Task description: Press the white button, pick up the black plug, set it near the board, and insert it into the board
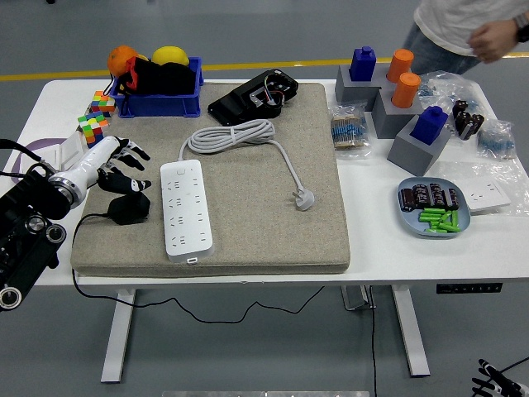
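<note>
The left hand (118, 168), white-backed with black fingers, is held above the black plug (130, 208), its fingers spread and holding nothing. The plug is seen on the left edge of the grey felt mat (248, 178), just left of the white rectangular power strip (185, 207), apart from it. A person's hand (494, 37) is seen beyond the mat's far right corner.

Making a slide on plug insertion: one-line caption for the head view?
Left hand open above the black plug beside the white power strip on the grey mat.
</note>
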